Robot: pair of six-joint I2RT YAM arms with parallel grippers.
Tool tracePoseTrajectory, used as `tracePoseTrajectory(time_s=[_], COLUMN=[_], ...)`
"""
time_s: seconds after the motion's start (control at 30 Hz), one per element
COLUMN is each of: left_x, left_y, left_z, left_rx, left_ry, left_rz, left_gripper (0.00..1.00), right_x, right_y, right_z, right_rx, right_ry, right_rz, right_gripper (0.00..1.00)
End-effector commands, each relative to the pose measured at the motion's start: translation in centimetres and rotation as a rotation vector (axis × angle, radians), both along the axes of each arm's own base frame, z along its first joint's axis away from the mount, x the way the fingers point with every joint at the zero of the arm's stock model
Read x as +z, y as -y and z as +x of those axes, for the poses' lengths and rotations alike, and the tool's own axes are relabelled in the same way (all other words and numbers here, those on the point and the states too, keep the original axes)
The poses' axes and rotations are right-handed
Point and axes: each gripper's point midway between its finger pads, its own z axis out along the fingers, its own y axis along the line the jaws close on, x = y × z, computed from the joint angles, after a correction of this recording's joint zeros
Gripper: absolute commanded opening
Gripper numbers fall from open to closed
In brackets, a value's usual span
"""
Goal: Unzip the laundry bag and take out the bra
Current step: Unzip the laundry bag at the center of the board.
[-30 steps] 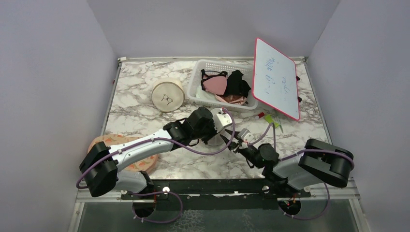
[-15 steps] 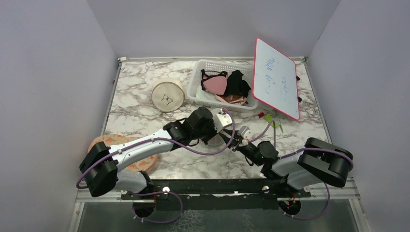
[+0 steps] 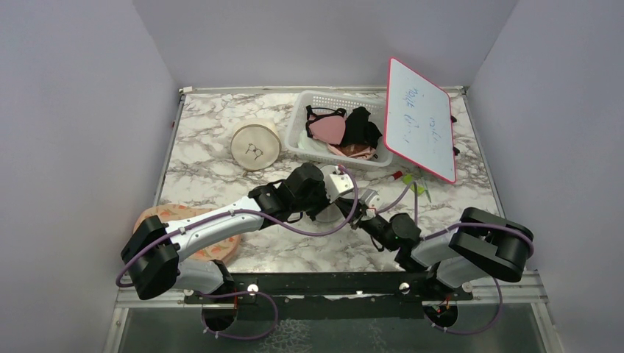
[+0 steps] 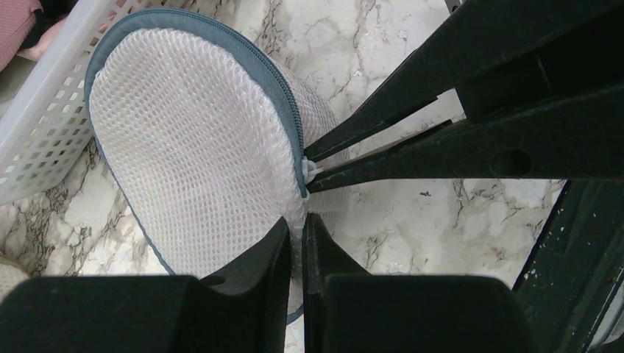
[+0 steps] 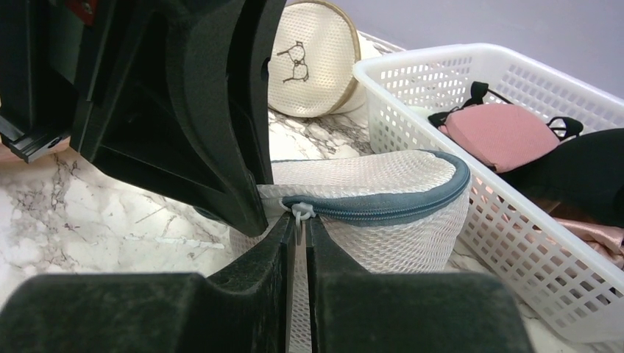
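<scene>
Two grips are meeting on the round, drum-shaped white mesh laundry bag (image 4: 191, 147), which is sitting on the grey-veined white marble table (image 4: 412, 220), just beside the white plastic lattice basket (image 5: 441, 73). Its grey-blue fabric zip ring (image 4: 283, 95) is showing closed along every stretch in view, and nothing of the bra is showing through the mesh.

The small white plastic zip pull (image 5: 300, 213) is sitting at the near edge of the ring. The right gripper (image 5: 298, 224) is closing on it, its black fingers drawn almost together with the tab between their tips; it looks pinched, though only by the very tips. The left gripper (image 4: 296, 224) is bearing on the bag right beside the pull, its fingers nearly together and nipping a fold of mesh at the rim.

Unzipping is the step in hand, and none of it is showing as done. Doing it well probably means drawing the tab along the curve of the ring, away from the left fingers (image 5: 246, 191), rather than straight out, since a straight tug would likely just drag the soft bag. The left pinch is acting as the anchor, so it should be holding firm while the right arm sweeps. With so shallow a hold on the tab, a slow pull seems wise. The basket wall is crowding the far side, and the cream round fabric case (image 5: 313, 59) is standing well apart behind.
</scene>
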Motion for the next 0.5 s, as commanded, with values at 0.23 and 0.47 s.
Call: tracePoseTrajectory(time_s=[0.23,0.47], left_x=[0.6,0.7], left_y=[0.4,0.3], left_z=[-0.3,-0.1], left_rx=[-0.018,-0.012], left_ry=[-0.006,0.007], left_rz=[-0.019,-0.013], left_gripper=[0.00,0.00], right_x=[-0.4,-1.9], right_y=[1.4,3.3], right_z=[2.0,2.3], right_rx=[-0.140,-0.219], right_ry=[-0.064,-0.129], right_rz=[-0.031,-0.168], right_gripper=[0.01,0.01])
